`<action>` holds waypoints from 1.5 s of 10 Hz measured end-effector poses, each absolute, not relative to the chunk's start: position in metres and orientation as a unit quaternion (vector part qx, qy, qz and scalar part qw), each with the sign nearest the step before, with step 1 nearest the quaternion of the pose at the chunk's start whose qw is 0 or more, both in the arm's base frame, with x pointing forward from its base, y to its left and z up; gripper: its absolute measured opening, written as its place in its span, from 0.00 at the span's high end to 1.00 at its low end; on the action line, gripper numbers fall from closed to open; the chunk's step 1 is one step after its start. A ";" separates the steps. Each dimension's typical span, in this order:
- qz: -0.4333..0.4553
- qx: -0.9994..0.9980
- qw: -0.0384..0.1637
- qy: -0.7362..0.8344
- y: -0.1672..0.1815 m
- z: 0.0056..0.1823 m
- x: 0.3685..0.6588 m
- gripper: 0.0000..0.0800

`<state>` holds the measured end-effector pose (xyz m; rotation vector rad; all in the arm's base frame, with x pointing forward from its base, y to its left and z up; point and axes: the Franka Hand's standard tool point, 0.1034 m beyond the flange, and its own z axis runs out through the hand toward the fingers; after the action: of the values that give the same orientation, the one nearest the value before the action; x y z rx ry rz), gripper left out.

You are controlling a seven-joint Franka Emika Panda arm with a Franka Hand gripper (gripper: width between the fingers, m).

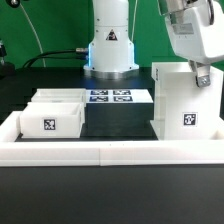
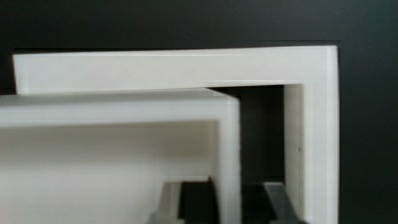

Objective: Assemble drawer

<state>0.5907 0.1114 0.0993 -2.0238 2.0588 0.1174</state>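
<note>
The drawer's tall white casing (image 1: 185,105) stands upright at the exterior view's right, a square tag on its front face. My gripper (image 1: 200,78) reaches down onto its top right edge. In the wrist view the casing (image 2: 178,70) fills only the picture's lower left, seen from above, and my gripper (image 2: 230,205) is shut on a thin upright wall of it, one dark finger (image 2: 196,205) on each side. Two small open-top trays sit at the exterior view's left: a front one (image 1: 50,118) with a tag, and another (image 1: 58,95) close behind it.
A long low white rail (image 1: 110,152) runs along the table's front, just before the trays and casing. The marker board (image 1: 110,97) lies flat between the trays and casing. The arm's base (image 1: 110,50) stands behind it.
</note>
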 end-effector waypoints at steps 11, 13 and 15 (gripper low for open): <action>0.046 -0.695 0.130 0.705 0.112 0.098 0.627 0.95; 0.045 -0.695 0.130 0.706 0.112 0.098 0.629 0.95; 0.047 -0.695 0.131 0.705 0.112 0.099 0.632 0.95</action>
<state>0.6324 0.1122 0.0992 -2.0191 2.0483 0.1352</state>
